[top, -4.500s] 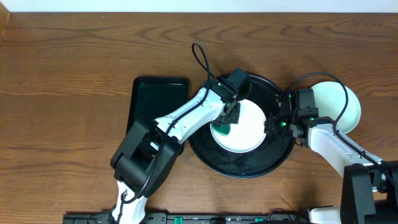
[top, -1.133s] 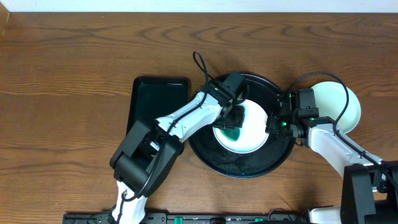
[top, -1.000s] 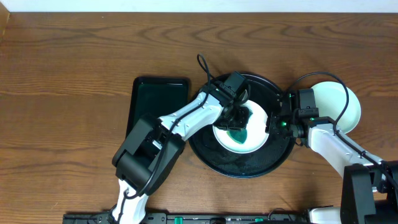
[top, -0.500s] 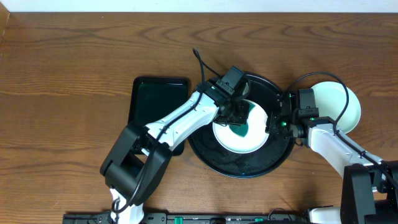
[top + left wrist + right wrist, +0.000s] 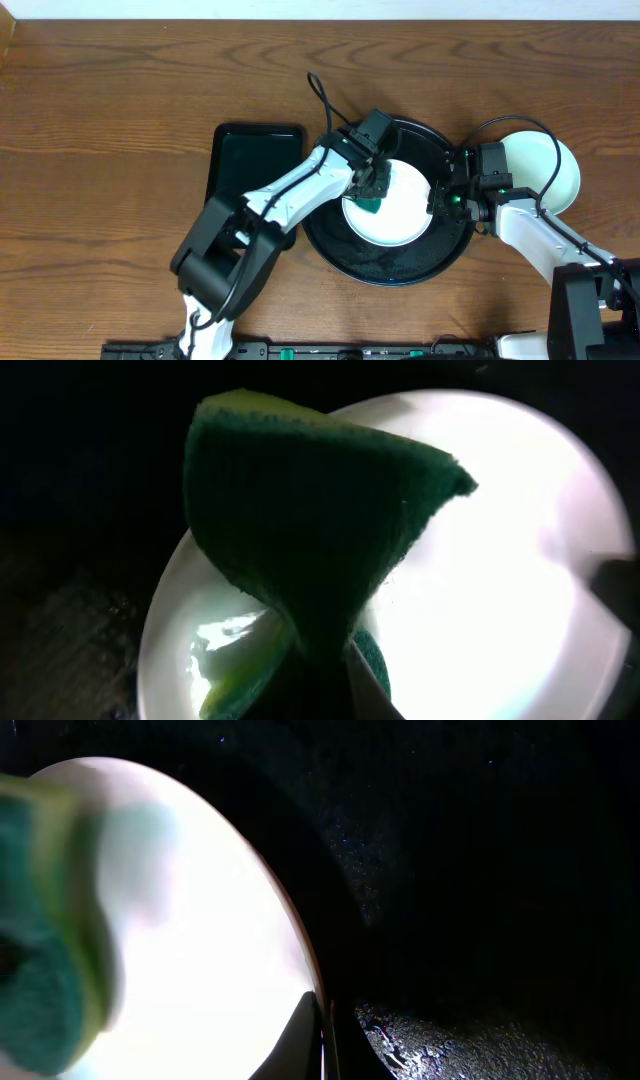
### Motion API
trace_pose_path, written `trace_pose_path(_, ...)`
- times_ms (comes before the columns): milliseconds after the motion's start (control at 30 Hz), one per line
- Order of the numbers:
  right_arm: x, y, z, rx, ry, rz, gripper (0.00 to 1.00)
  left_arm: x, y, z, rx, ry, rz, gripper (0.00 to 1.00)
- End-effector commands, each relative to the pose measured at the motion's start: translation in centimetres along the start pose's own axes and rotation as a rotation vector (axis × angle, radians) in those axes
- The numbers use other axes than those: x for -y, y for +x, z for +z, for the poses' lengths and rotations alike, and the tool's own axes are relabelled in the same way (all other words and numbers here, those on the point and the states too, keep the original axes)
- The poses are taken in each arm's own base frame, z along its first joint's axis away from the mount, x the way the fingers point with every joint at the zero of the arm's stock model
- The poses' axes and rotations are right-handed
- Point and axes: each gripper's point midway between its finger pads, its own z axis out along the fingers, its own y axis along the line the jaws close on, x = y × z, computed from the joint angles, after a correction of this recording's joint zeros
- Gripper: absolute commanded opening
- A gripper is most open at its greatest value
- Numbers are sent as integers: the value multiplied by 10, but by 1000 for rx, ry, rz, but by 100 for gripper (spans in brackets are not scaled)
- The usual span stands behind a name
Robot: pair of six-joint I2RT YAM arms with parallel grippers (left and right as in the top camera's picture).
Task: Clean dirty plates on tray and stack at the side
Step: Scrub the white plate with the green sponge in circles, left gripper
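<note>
on the wooden table (image 5: 100, 120) and black tray (image 5: 390, 270), my left gripper (image 5: 372, 193) clamped the sponge (image 5: 300, 530) against the plate (image 5: 405, 212); my right gripper (image 5: 437, 203) pinched its rim.

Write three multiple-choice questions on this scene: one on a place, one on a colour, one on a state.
1. Where does the white plate lie? A on the floor; B in the round black tray; C in a sink.
2. What colour is the sponge? A pink; B orange; C green.
3. How is the left gripper? A shut on the sponge; B open, empty; C shut on a cup.
Answers: 1 B, the black rim encircles it; 2 C, the wrist view shows dark green; 3 A, it pinches the sponge.
</note>
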Motion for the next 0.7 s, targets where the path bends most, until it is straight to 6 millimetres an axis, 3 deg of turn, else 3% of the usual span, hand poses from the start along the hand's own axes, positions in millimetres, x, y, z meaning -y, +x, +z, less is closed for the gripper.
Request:
trace_pose_path(0, -9, 10, 4, -35, -41, -14, 1, -14, 10, 22, -47, -47, -16, 8)
trace_pose_path(133, -9, 10, 4, -35, -41, -14, 1, -1, 26, 32, -133, 43, -25, 8)
trace_pose_path(300, -9, 10, 4, -35, -40, -14, 1, 37, 46, 24, -239, 236, -20, 8)
trace_pose_path(400, -9, 10, 4, -35, -40, -14, 1, 49, 54, 22, -267, 276, -5, 8)
trace_pose_path(533, -9, 10, 4, -35, -41, -14, 1, 56, 57, 21, -275, 286, 6, 7)
trace_pose_path(667, -9, 10, 4, -35, -40, -14, 1, 63, 50, 4, -261, 295, 16, 8)
